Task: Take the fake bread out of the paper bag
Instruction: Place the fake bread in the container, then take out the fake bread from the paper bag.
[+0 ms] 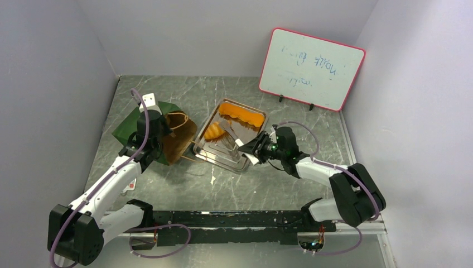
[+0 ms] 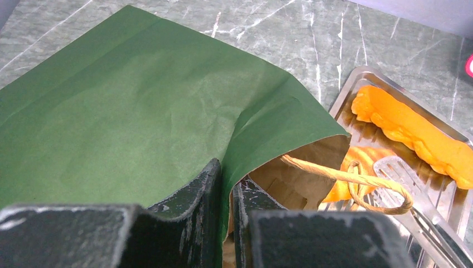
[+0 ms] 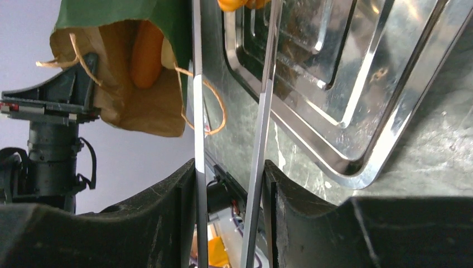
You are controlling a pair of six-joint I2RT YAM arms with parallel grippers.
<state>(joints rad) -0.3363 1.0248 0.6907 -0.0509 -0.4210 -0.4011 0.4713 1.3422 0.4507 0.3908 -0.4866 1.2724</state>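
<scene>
Visibly three breads (image 1: 241,116), one bag (image 1: 127,131), one tray (image 1: 220,162).

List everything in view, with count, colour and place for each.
paper bag: one, dark green outside, brown inside, lying on its side at the table's left, mouth toward the tray
bread: three, orange; a long one and a smaller one on the tray, one inside the paper bag
tray: one, silver, mid-table
tongs: one pair, silver, reaching over the tray
whiteboard: one, white with pink frame, back right
table: one, grey marbled
left gripper: black, shut on the paper bag's rim
right gripper: black, part open, holding the tongs
</scene>
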